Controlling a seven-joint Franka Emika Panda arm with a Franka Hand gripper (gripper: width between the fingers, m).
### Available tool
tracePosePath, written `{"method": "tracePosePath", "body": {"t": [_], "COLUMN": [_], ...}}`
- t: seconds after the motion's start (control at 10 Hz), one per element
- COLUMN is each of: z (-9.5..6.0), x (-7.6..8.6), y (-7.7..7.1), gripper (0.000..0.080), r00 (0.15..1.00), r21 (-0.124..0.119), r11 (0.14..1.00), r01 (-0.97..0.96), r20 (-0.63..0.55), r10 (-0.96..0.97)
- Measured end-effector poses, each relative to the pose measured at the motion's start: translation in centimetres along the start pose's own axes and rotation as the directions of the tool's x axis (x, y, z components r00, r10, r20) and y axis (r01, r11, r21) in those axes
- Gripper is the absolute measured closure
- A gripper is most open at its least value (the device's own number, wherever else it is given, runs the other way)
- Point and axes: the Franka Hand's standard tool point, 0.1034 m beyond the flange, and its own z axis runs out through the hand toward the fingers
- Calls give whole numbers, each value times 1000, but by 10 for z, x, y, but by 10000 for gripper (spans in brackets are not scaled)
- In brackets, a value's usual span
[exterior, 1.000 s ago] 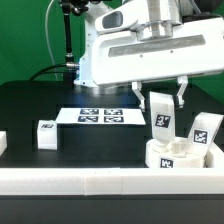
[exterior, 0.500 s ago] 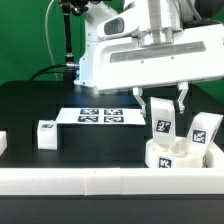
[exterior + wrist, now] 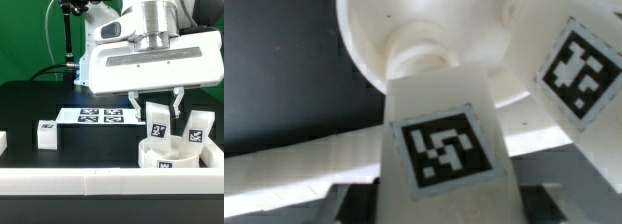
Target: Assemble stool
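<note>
The round white stool seat point(image 3: 168, 157) sits at the exterior view's right, against the white rail. Two white legs with marker tags stand up from it: one point(image 3: 158, 122) between my gripper's fingers, another point(image 3: 196, 127) tilted to its right. My gripper point(image 3: 157, 100) is shut on the first leg, which stands on the seat. In the wrist view that leg point(image 3: 446, 140) fills the middle, its tag facing the camera, reaching a socket of the seat point(image 3: 402, 35); the second leg point(image 3: 585, 70) is beside it. A third leg point(image 3: 45, 134) lies on the black table at the left.
The marker board point(image 3: 100, 116) lies flat on the black table behind the seat. A long white rail point(image 3: 90, 183) runs along the front edge. A small white part point(image 3: 3, 142) sits at the far left edge. The arm's white body hangs over the seat.
The gripper and its held leg have shifted slightly to the exterior view's left. The seat and the second leg have turned or shifted left with it.
</note>
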Motion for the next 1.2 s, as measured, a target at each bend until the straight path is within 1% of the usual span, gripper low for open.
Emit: {"method": "tracePosePath", "body": {"t": [0.4,0.5,0.6,0.7,0.8,0.9,1.1,1.2], "z": [1,1,-3,-10,-15,-20,-33,-34], "x": [1,2,6,13,18,21,36,39], "y": [0,0,0,4,7,10,9,9], "gripper": [472,260,260,173,157,157,150,150], "r00": [1000,1000,1000,1000,1000,1000,997,997], "r21": [-3,-3,2,1,0,3,18,20], "r11": [1000,1000,1000,1000,1000,1000,999,999], "r01": [0,0,-2,-3,-5,-11,-29,-41], "r20": [-21,-20,2,0,4,29,66,72], "r10": [-1,0,2,3,5,11,28,40]}}
